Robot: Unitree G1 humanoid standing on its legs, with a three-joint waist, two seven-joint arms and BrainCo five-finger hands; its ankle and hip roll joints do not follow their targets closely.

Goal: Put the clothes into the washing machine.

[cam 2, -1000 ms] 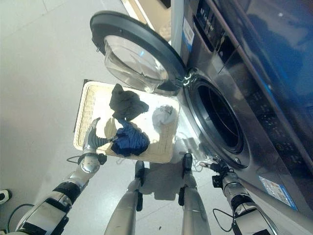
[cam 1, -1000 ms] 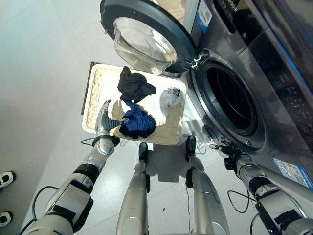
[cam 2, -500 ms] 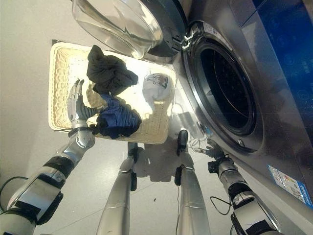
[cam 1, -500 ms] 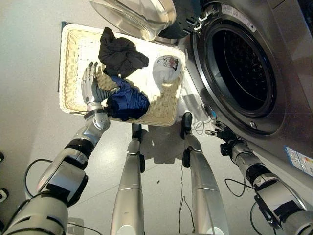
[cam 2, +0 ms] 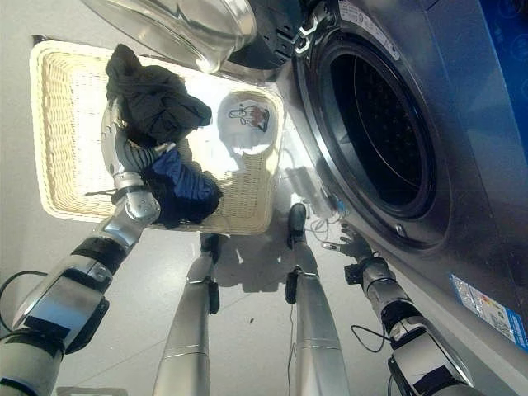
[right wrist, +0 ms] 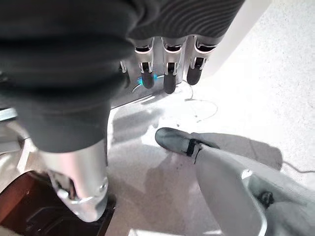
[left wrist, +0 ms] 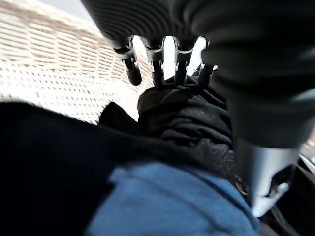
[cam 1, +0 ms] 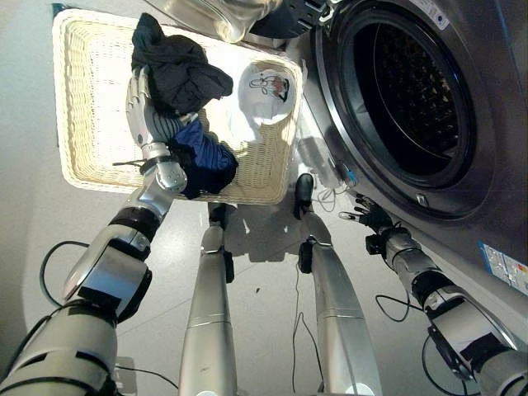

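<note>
A cream wicker basket (cam 1: pixel 82 177) on the floor holds a black garment (cam 1: pixel 177 74), a blue garment (cam 1: pixel 208 157) and a white printed one (cam 1: pixel 266 89). My left hand (cam 1: pixel 151 130) reaches into the basket, open, with straight fingers (left wrist: pixel 158 73) resting against the black garment (left wrist: pixel 187 118) while the blue cloth (left wrist: pixel 172 206) lies under the wrist. The washing machine's round opening (cam 1: pixel 404 91) gapes to the right, its drum dark inside. My right hand (cam 1: pixel 369 219) hangs open low by the washer's front, its fingers (right wrist: pixel 169 73) straight above the floor.
The washer's glass door (cam 1: pixel 223 12) is swung open above the basket's far edge. The machine's grey front panel (cam 1: pixel 495 206) fills the right side. Pale floor (cam 1: pixel 33 231) lies left of the basket and behind it.
The whole view has shifted closer over the basket and the drum. My left hand has slid deeper into the basket, from beside the blue garment up against the black one. The right hand has barely moved.
</note>
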